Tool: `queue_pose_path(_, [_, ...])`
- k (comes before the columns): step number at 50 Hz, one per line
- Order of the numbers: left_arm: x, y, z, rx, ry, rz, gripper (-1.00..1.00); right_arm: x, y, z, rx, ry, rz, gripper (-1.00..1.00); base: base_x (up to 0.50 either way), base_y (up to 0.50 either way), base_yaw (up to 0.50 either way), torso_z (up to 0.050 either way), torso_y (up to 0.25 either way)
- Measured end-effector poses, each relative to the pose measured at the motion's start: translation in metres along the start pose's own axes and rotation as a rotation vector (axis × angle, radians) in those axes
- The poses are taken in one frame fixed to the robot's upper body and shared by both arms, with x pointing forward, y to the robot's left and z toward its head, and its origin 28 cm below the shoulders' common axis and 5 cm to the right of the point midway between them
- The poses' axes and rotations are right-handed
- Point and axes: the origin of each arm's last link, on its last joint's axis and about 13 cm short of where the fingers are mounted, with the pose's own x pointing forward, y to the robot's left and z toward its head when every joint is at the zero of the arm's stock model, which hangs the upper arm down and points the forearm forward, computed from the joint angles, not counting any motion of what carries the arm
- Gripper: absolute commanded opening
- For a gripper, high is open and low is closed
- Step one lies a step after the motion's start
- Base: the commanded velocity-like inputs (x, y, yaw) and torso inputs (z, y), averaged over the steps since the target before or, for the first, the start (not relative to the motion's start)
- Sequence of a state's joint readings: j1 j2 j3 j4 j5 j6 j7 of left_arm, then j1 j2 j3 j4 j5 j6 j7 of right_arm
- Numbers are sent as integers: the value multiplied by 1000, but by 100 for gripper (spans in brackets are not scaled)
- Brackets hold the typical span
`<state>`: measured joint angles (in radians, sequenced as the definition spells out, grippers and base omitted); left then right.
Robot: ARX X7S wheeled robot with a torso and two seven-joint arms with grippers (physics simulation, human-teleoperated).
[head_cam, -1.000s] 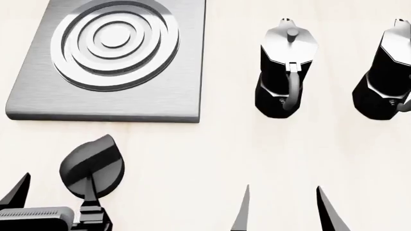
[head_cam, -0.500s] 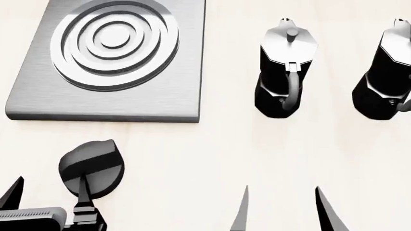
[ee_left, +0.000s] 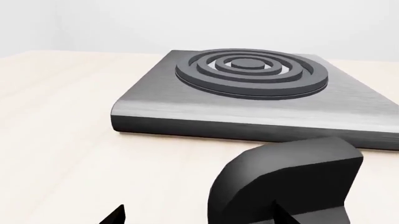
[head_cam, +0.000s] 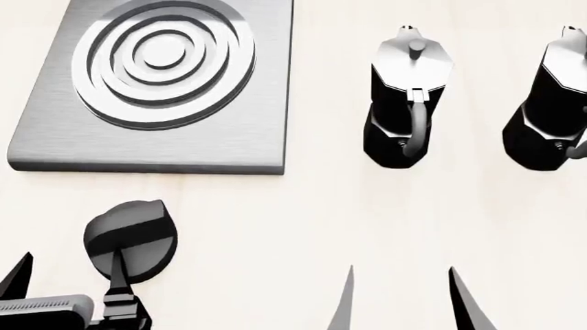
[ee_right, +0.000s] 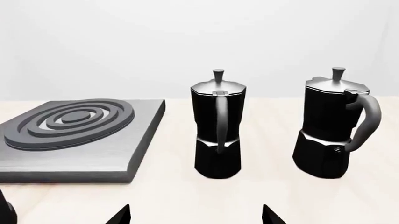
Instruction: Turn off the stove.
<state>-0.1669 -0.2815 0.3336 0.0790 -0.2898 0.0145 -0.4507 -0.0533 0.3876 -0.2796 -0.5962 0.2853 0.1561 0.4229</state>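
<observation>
Since a sec ago the knob (head_cam: 130,240) has turned a bit: its pointed tip sat further up-right before, now it's swung slightly round, and the left gripper (head_cam: 66,280) has dropped back toward the near edge w/ it. Right gripper (head_cam: 401,302) barely shifted.

Stove (head_cam: 163,82) lies flat on the pale table (head_cam: 303,213), far-left in the head view, round ringed burner (head_cam: 163,58) on top. Knob sits just near of the stove's front edge, apart from it.

Left gripper's fingers are spread, one finger (head_cam: 120,273) over the knob, the other well off to the side; can't tell if it's touching. Right gripper's fingers are apart, on nothing.

Two moka pots, near one (head_cam: 408,100) and far-right one (head_cam: 550,103), stand upright, lids closed, so contents can't be seen.
</observation>
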Motion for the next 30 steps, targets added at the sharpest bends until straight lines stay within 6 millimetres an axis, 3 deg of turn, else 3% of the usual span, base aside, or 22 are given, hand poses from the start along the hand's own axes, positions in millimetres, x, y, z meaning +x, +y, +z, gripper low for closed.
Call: queue_pose_path(30, [1, 3, 1, 3, 1, 35, 100, 0, 0, -1, -1, 1, 1, 100, 0, 0, 0, -1, -2])
